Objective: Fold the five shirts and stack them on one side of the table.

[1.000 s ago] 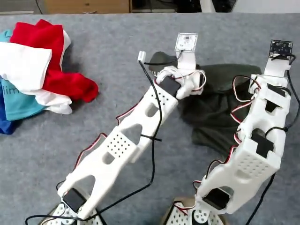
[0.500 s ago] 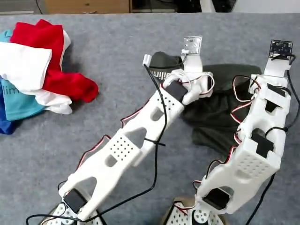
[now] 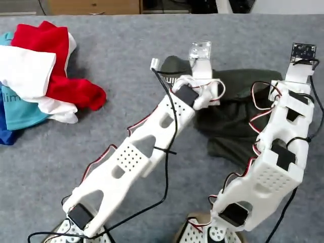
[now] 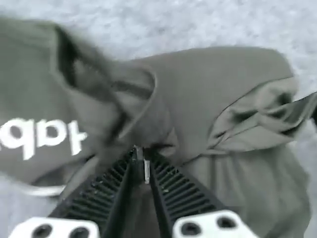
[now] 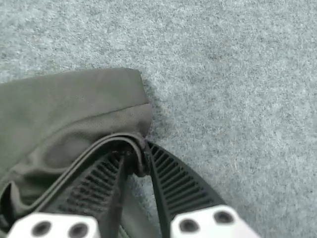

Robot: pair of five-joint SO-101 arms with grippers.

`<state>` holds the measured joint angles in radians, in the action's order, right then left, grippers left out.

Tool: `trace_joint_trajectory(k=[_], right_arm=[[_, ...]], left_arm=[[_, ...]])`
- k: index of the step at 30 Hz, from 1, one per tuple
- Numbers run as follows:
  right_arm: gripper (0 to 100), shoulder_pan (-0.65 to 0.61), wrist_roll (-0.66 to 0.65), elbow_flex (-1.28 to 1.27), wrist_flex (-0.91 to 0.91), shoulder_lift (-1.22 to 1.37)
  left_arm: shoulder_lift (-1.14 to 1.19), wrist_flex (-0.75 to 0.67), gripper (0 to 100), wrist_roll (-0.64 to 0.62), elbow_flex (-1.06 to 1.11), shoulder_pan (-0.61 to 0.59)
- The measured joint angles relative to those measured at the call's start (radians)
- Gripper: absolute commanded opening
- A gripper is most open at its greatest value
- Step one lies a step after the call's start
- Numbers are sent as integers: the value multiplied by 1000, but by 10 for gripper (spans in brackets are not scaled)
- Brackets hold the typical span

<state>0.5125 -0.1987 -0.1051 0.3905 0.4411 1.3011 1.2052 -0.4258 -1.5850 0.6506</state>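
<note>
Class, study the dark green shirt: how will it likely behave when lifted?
Probably floppy: the shirt bunches into soft folds where the left gripper pinches it. Likely light, since its thin edge bends in the right gripper. It may drag on the fuzzy table.

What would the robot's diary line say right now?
left fingers: shut on olive shirt | right fingers: shut on same shirt's edge | other shirts: heaped at far left, unfolded

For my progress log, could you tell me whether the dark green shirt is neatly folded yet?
Not yet: the dark green shirt lies bunched and creased, with the left gripper and right gripper each pinching its fabric.
</note>
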Motion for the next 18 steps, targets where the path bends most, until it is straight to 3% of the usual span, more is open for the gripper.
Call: trace_joint_trajectory(k=[14,18], right_arm=[[2,0,0,0,0,0],[2,0,0,0,0,0]], left_arm=[[-319,514,19,18,-44,-97],[-411,539,21,44,-46,-155]])
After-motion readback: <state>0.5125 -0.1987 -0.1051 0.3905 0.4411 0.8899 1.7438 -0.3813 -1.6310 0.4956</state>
